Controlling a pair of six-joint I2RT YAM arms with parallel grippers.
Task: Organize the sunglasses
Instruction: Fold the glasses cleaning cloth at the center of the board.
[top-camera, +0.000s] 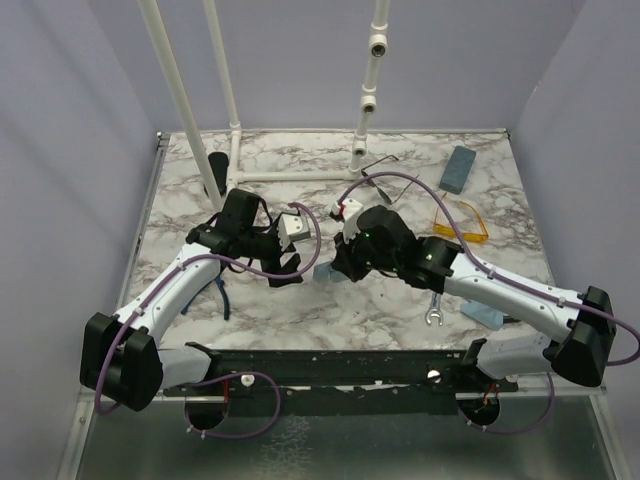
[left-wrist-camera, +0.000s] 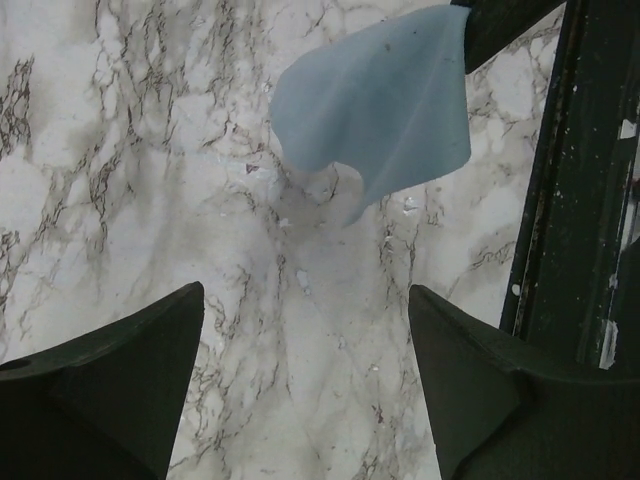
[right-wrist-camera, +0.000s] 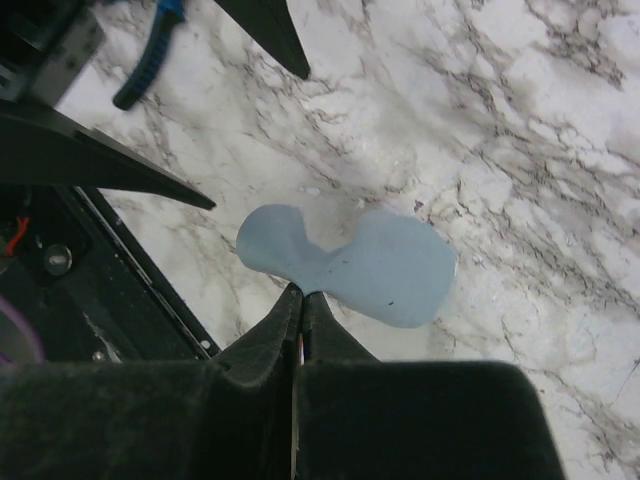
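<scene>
Marble worktop (top-camera: 290, 150), lilac walls. Right end effector (right-wrist-camera: 300, 295) pinched together on the edge of a pale blue cloth (right-wrist-camera: 370, 265), which droops limp. Left end effector (left-wrist-camera: 305, 292) spread apart, empty, near the cloth. Yellow-orange sunglasses (top-camera: 460, 222) lie beyond the right forearm; wire-frame sunglasses (top-camera: 378, 165) near the back. Judged light, fragile, slick-lensed: grip at bridge or temple.
</scene>
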